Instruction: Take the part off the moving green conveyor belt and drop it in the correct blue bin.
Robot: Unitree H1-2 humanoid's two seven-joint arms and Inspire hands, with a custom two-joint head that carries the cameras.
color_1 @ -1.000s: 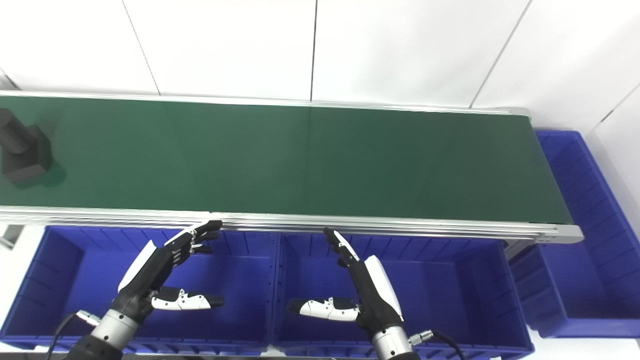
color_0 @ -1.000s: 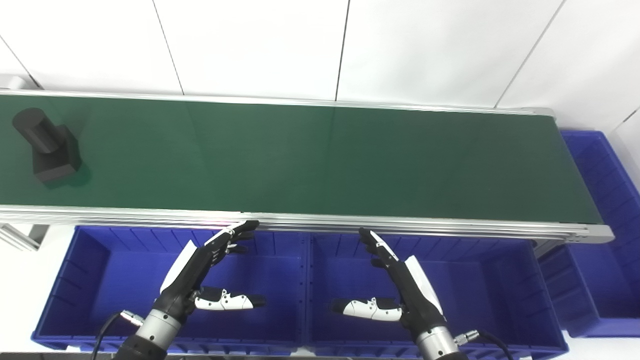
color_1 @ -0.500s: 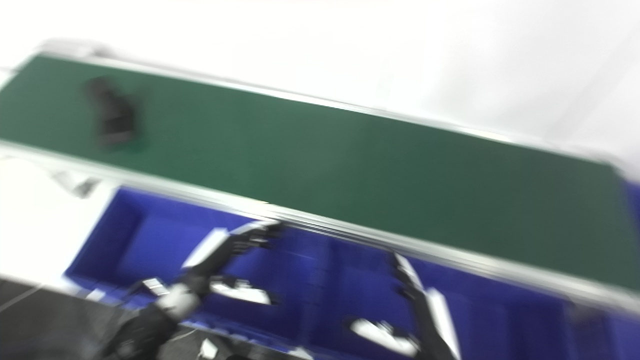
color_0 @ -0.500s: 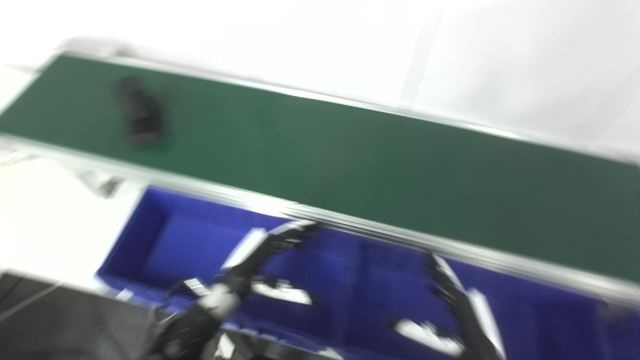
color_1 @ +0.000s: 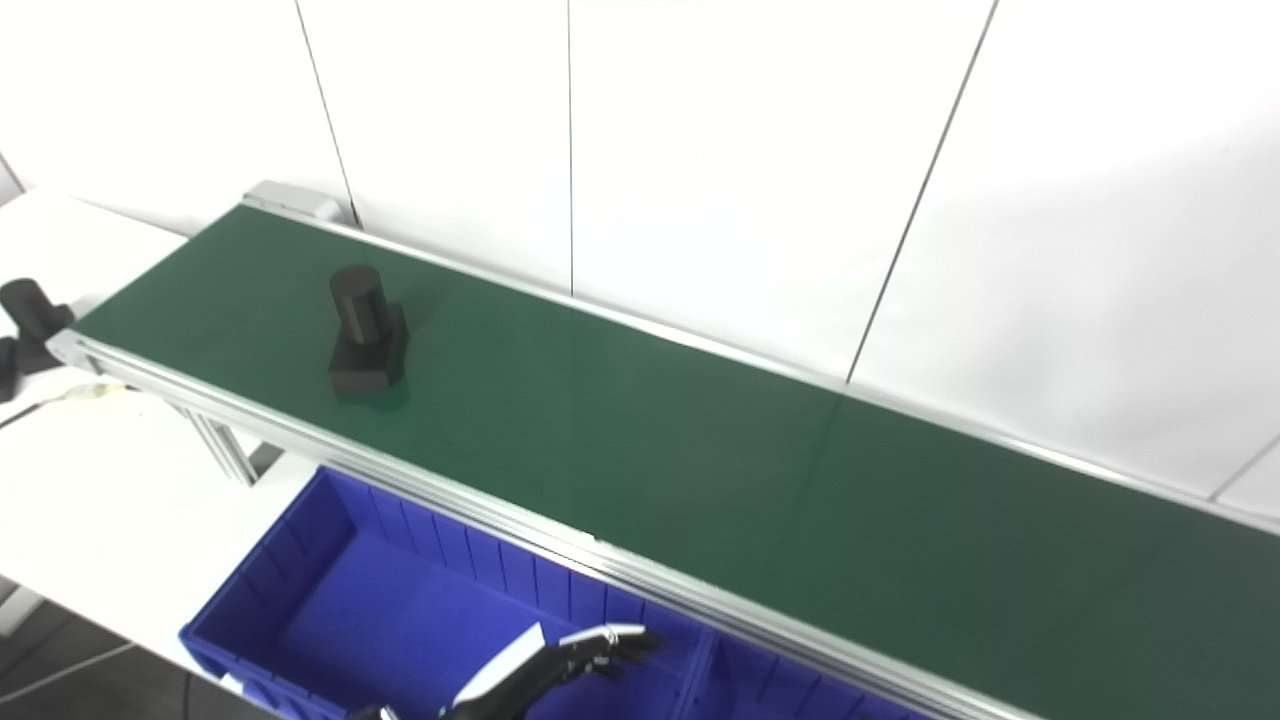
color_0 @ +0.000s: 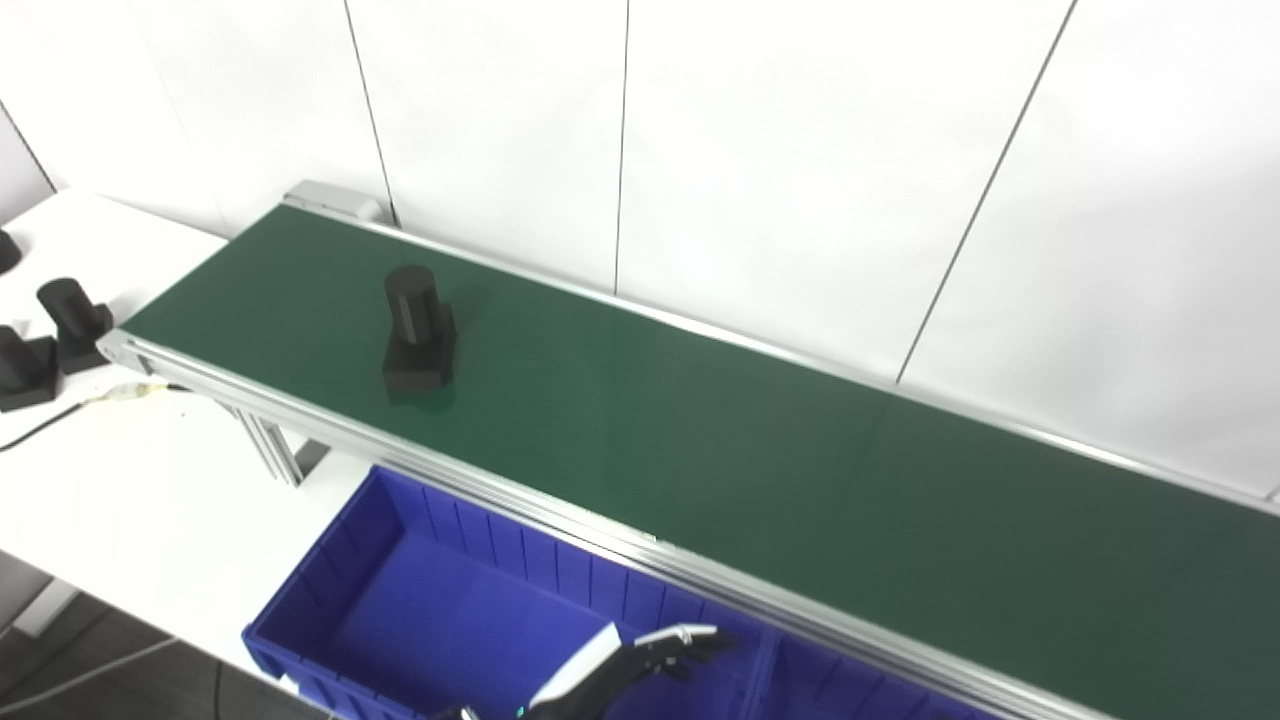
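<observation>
A black part point(color_0: 418, 330), a round cylinder standing on a square base, rides upright on the green conveyor belt point(color_0: 700, 440) near its left end. Far below it, at the picture's bottom edge, my left hand point(color_0: 625, 668) hovers over the left blue bin point(color_0: 320, 590), just in front of the belt's metal rail. Its fingers are stretched out and apart and hold nothing. The thumb and wrist are cut off by the frame. My right hand is out of the picture.
A second blue bin point(color_0: 840, 685) adjoins the first on the right, mostly cut off. On the white table point(color_0: 150, 480) left of the belt stand more black parts point(color_0: 70, 312). A white panelled wall point(color_0: 800, 150) runs behind the belt.
The camera has swung left and upward, so the belt's left end and the side table now show. The right hand has left the picture. The left hand stays over the bin, still spread.
</observation>
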